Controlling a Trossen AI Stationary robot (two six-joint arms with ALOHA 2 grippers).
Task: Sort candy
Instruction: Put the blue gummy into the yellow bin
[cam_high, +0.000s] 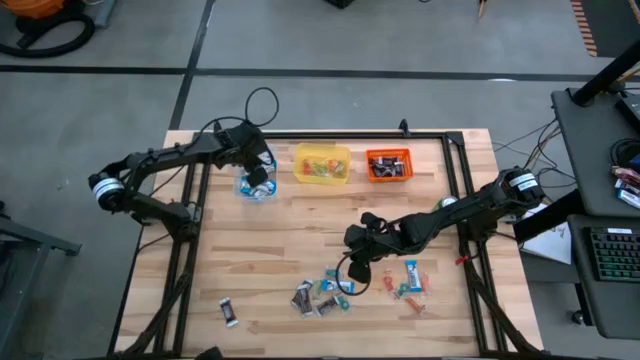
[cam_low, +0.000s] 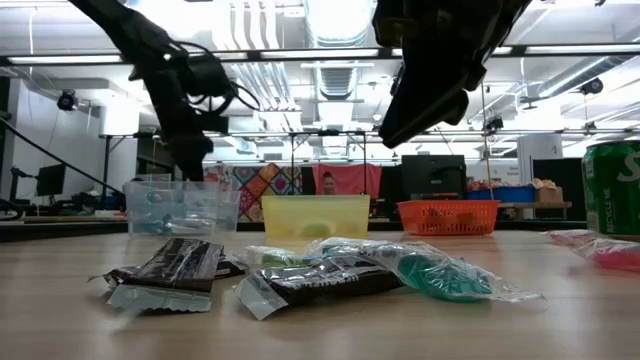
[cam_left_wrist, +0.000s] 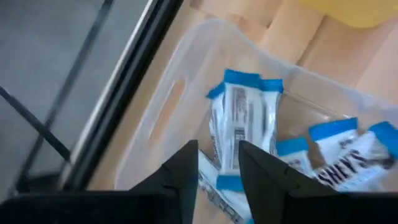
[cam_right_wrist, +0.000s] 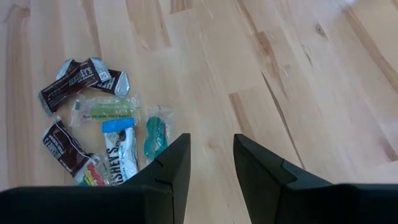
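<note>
Candy lies loose on the wooden table's near half: a pile (cam_high: 325, 293) of dark brown, blue-and-white and green pieces (cam_right_wrist: 93, 118), a smaller group (cam_high: 410, 282) to its right, and one dark piece (cam_high: 229, 312) apart at the left. My right gripper (cam_right_wrist: 211, 158) hovers open above bare wood beside the pile (cam_high: 358, 268), with nothing between its fingers. My left gripper (cam_left_wrist: 217, 168) stands open over the clear tub (cam_high: 256, 188) at the far left. Several blue-and-white candies (cam_left_wrist: 242, 118) lie in that tub below its fingers.
A yellow tub (cam_high: 322, 163) and an orange tub (cam_high: 388, 165) stand to the right of the clear one along the far edge. A black frame rail (cam_high: 330, 134) borders the table. A green can (cam_low: 612, 190) shows at the low view's right edge. Bare wood lies mid-table.
</note>
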